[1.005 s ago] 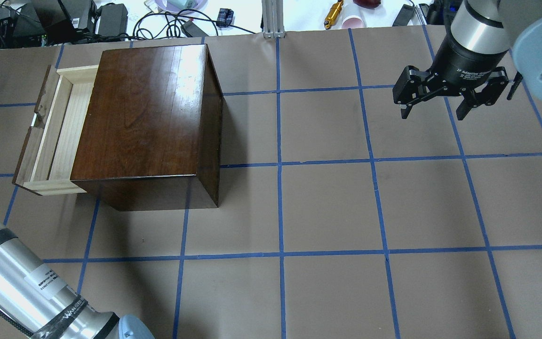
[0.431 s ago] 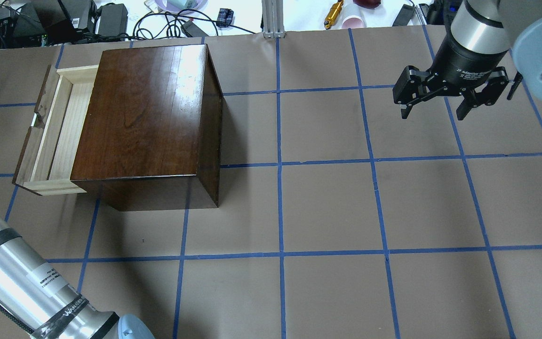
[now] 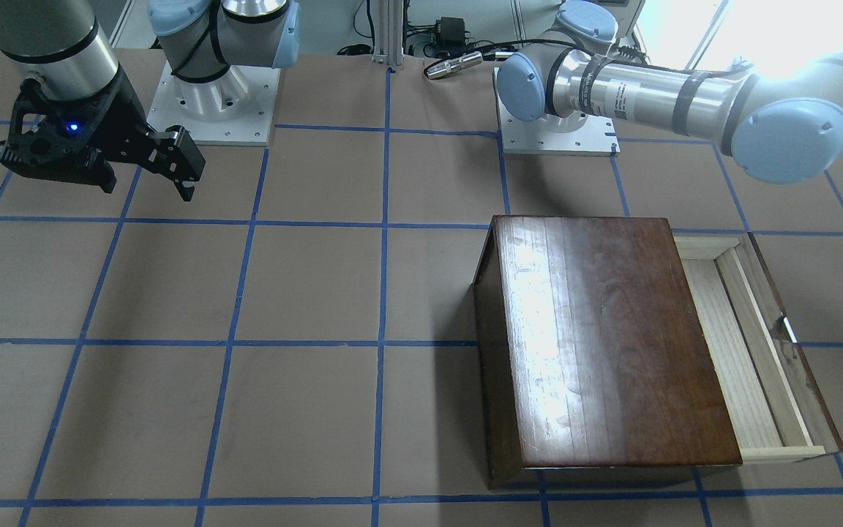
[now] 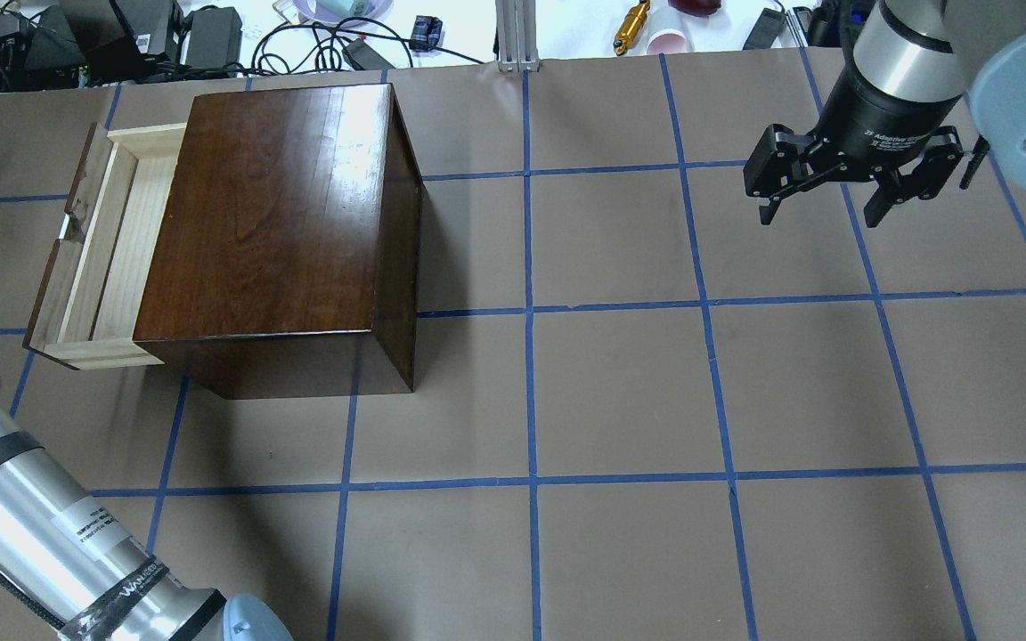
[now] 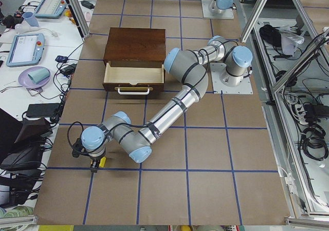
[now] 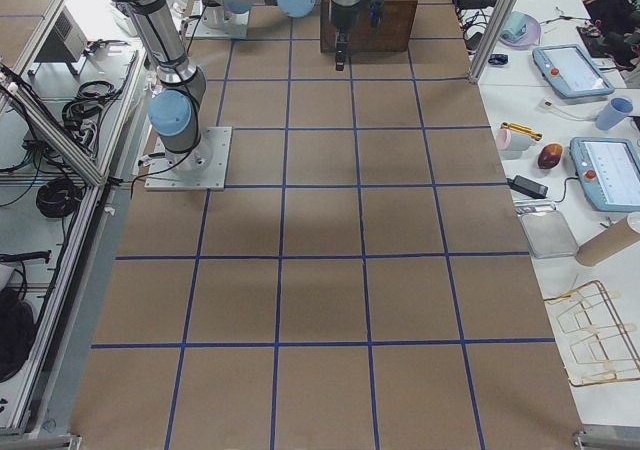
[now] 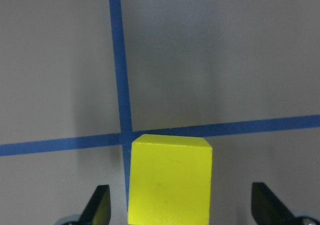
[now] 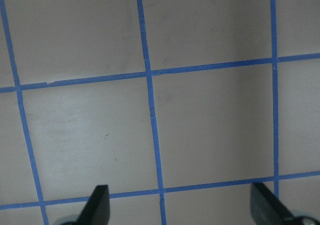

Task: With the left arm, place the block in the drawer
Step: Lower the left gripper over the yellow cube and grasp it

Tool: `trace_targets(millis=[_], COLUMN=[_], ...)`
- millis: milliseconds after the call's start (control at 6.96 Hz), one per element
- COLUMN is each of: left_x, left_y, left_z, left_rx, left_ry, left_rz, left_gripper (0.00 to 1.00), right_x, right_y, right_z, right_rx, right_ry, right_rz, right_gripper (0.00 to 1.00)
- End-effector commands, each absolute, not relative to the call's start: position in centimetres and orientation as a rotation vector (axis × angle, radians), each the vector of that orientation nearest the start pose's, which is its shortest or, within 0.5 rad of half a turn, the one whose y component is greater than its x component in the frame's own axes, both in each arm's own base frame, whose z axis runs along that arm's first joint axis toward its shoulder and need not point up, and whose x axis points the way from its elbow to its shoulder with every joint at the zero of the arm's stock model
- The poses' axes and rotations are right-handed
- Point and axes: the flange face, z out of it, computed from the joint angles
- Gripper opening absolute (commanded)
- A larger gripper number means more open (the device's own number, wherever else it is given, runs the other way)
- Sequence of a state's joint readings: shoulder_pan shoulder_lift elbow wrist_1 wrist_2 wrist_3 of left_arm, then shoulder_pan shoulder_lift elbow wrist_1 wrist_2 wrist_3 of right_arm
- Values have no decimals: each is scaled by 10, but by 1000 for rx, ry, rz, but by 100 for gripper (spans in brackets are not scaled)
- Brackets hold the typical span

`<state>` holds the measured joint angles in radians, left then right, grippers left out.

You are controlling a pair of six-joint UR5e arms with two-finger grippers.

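Left wrist-mounted view looks straight down on the yellow block (image 7: 169, 180), which sits on the brown counter (image 7: 225, 60) just beside a crossing of blue tape lines (image 7: 116, 60); the fingers of the left hand (image 7: 183, 205) stand apart, one on each side of the block, with a gap to each face, so nothing is clamped yet. I judge this as the preparation of a grasp; the hand is centred so that closing would press two opposite flat faces. The block lies near the counter's end on the robot's left, well apart from the drawer (image 4: 112, 245); the drawer is pulled out of the dark wooden box (image 4: 272, 214) toward that same side, open upward, which suits a drop from above by the left arm (image 5: 169, 113). The right hand (image 4: 820, 214) hangs over bare counter far on the other side, fingers apart and empty; likely parked out of the way.

The lower part of the block and the finger ends are cut by the bottom edge of the wrist view, so how low the fingers reach I cannot tell. The overhead view shows only a yellow sliver at its left edge, and the front-facing view shows no block at all; the inner part of the drawer is hidden under the box top.
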<state>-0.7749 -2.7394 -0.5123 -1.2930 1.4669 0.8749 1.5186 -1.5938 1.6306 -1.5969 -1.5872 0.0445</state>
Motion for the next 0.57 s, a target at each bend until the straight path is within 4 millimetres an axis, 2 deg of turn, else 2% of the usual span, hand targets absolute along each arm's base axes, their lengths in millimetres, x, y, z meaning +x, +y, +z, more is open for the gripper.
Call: trace_targets(millis=[0, 431], left_x=[540, 539], left_y=[-729, -731], left_z=[203, 205], left_rx=[148, 174], left_ry=[3068, 3059], left_rz=[-293, -299], left_gripper=[68, 38], right_x=[106, 106], right_y=[-487, -487], right_z=[472, 472], right_rx=[152, 152], right_ry=[3155, 3155], right_rz=[17, 17], right_gripper=[100, 100])
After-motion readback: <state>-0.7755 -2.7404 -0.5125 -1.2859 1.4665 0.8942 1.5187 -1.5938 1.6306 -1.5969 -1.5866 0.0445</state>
